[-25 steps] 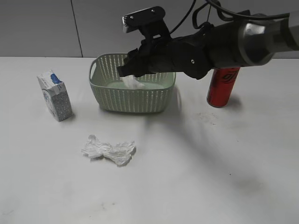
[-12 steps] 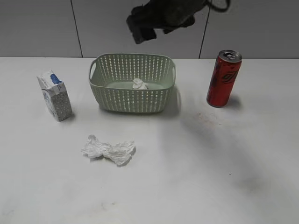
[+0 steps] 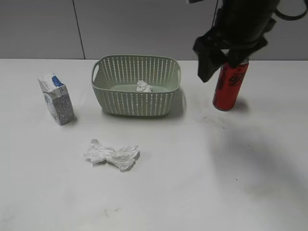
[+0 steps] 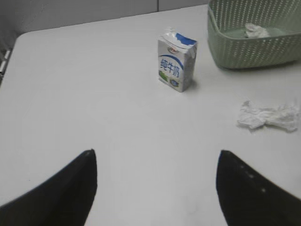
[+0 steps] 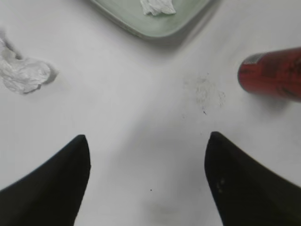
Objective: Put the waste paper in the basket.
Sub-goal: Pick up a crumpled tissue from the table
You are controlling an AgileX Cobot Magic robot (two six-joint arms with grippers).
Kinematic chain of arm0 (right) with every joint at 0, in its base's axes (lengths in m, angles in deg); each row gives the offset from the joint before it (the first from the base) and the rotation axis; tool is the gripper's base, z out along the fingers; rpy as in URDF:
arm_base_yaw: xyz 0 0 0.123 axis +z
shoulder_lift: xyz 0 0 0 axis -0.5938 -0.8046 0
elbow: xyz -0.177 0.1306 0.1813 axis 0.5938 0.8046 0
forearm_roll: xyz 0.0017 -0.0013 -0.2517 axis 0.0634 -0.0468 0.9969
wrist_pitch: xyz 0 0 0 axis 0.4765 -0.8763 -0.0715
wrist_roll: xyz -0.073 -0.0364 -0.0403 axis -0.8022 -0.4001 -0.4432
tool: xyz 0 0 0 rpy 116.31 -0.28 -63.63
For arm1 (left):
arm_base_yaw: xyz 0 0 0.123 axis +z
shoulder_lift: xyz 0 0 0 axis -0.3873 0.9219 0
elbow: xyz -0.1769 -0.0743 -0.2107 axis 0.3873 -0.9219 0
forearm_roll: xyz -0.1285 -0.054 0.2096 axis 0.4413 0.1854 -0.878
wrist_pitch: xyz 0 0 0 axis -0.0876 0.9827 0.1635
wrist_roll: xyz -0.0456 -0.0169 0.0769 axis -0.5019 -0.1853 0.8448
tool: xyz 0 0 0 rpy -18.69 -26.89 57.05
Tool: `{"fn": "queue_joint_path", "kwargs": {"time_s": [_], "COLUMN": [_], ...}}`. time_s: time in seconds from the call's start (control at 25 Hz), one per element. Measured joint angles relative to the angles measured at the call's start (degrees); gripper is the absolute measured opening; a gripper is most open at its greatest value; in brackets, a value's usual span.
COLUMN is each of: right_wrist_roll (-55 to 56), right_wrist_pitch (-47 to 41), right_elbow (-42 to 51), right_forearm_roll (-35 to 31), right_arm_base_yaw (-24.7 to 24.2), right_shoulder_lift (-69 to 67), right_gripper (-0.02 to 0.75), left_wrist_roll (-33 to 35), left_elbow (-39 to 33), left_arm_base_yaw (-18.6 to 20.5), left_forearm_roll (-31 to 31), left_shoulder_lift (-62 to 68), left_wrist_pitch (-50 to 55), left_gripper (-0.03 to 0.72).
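The pale green basket point(image 3: 136, 91) stands at the back of the table with a small paper wad point(image 3: 143, 86) inside; both show in the left wrist view, basket point(image 4: 254, 47) and wad point(image 4: 256, 30), and in the right wrist view, basket point(image 5: 136, 21) and wad point(image 5: 157, 6). A long twisted paper wad point(image 3: 112, 155) lies on the table in front of the basket, also in the left wrist view point(image 4: 268, 117) and right wrist view point(image 5: 21, 73). My right gripper point(image 3: 214, 60) hangs open and empty high above the table right of the basket point(image 5: 146, 176). My left gripper point(image 4: 155, 186) is open and empty.
A white-and-blue carton point(image 3: 57, 98) stands left of the basket, also in the left wrist view point(image 4: 177, 63). A red can point(image 3: 230, 85) stands at the right, partly behind my right arm, and shows in the right wrist view point(image 5: 273, 73).
My right gripper let the small wad drop into the basket, rose, and swung right from above the basket to in front of the red can.
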Motion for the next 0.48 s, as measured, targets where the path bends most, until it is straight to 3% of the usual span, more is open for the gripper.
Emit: {"fn": "queue_joint_path", "kwargs": {"time_s": [0.12, 0.24, 0.48], "right_wrist_roll": [0.0, -0.1, -0.1], "right_wrist_pitch": [0.6, 2.2, 7.4], "right_elbow": [5.6, 11.7, 25.5], "right_forearm_roll": [0.0, -0.4, -0.4], "right_arm_base_yaw": [-4.8, -10.0, -17.5], "right_shoulder_lift": [3.3, 7.5, 19.0], "right_gripper": [0.573, 0.573, 0.571], "left_wrist_roll": [6.2, 11.2, 14.6], "left_elbow": [1.9, 4.7, 13.6], "left_arm_base_yaw": [-0.2, -3.6, -12.3], "left_forearm_roll": [4.4, 7.8, 5.3], "left_shoulder_lift": [9.5, 18.5, 40.0], "left_wrist_pitch": [-2.8, -6.9, -6.9], "left_gripper": [0.582, 0.582, 0.582]}}
